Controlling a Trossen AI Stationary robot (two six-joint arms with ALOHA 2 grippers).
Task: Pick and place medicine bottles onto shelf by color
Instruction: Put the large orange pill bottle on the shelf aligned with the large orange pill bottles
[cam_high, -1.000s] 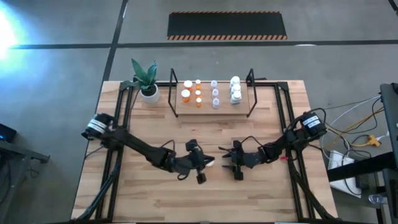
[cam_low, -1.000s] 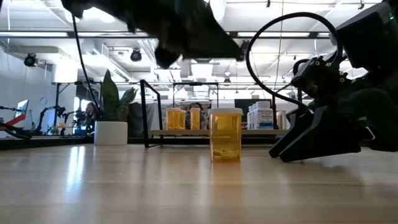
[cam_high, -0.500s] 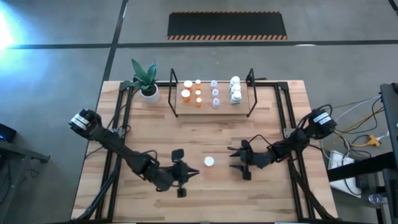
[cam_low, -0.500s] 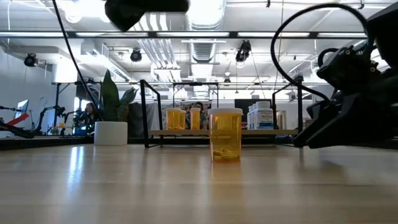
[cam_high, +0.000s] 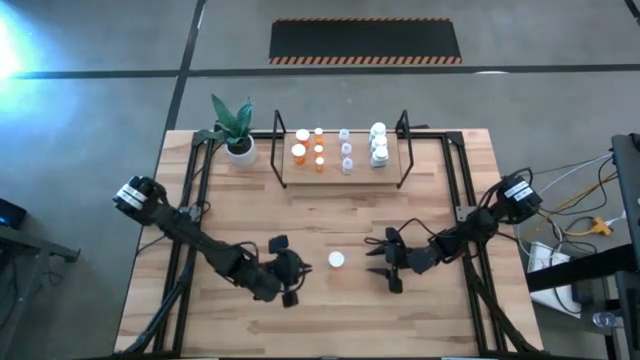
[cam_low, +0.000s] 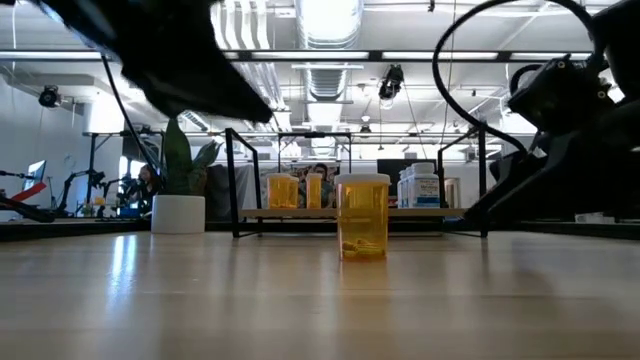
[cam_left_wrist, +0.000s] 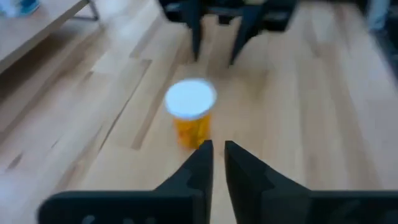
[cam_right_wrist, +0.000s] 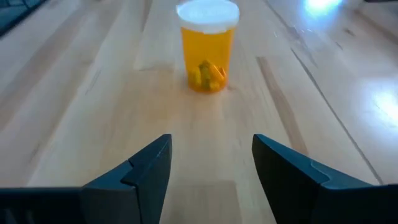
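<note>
An orange medicine bottle (cam_high: 337, 260) with a white cap stands upright on its base in the middle of the table, and also shows in the low view (cam_low: 363, 217). My left gripper (cam_high: 303, 268) is to its left, shut, pointing at it from a short way off (cam_left_wrist: 214, 149). My right gripper (cam_high: 375, 264) is to its right, open, with nothing between its fingers (cam_right_wrist: 211, 149). The bottle (cam_right_wrist: 208, 45) stands ahead of it. The shelf (cam_high: 340, 178) stands at the far side, bearing orange, pale purple and white bottles in groups.
A white plant pot (cam_high: 238, 148) with a green plant stands at the far left, beside the shelf. Black frame rails (cam_high: 190, 200) run along the table's left and right sides. Bare wooden tabletop lies between the bottle and the shelf.
My left gripper has drawn back from over the orange bottle toward the table's left and near edge, uncovering it. My right gripper has drawn back a little toward the right edge. The bottle has stayed upright where it was.
</note>
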